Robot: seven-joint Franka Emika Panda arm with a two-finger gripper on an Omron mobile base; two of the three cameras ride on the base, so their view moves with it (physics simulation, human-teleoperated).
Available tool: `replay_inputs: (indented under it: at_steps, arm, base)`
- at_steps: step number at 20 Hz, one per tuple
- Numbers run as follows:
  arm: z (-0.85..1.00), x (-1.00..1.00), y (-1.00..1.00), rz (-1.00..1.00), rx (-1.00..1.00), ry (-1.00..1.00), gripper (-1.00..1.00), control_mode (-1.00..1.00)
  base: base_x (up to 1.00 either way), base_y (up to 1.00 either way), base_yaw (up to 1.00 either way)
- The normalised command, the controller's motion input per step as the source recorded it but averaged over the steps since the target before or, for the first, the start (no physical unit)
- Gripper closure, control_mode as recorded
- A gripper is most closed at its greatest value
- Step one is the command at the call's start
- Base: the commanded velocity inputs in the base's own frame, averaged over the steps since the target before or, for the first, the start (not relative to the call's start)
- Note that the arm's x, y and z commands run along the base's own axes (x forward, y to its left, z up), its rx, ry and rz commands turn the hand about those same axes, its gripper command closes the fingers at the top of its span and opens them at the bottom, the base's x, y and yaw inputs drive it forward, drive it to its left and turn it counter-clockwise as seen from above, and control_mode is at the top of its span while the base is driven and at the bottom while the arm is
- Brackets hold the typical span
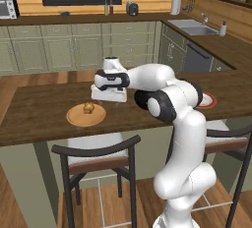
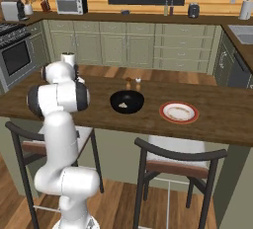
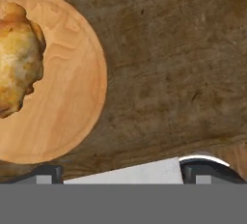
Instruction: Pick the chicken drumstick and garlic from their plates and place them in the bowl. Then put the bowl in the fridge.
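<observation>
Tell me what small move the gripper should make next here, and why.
Probably slide sideways until it is centred over the chicken drumstick, then descend. The gripper is open and holds nothing, and in the hand view the drumstick lies off to one side on the wooden plate rather than between the fingertips. The garlic already appears to lie in the black bowl.

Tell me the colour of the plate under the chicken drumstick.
Plain tan wood with visible grain. The wooden plate under the chicken drumstick shows best in the hand view.

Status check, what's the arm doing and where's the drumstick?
Gripper open, empty, above the counter. Chicken drumstick on the wooden plate, not yet picked. Nothing between them.
</observation>
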Motion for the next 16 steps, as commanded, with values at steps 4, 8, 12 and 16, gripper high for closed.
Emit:
replay_inputs:
  at_steps: [4, 8, 12, 16]
  arm:
    - [0.0, 0.0, 0.61, 0.14, 0.01, -0.11, -1.0, -1.0]
    - [-0.09, 0.07, 0.69, 0.08, 0.0, -0.09, -1.0, -1.0]
    - [-0.24, 0.54, 0.28, 0.01, 0.0, -0.02, -1.0, -1.0]
    - [-0.02, 0.49, 0.07, 0.0, 0.0, 0.0, -1.0, -1.0]
  base:
    - [0.0, 0.0, 0.0]
    - [0.0, 0.0, 0.0]
    - [0.0, 0.0, 0.0]
    - [0.0, 0.0, 0.0]
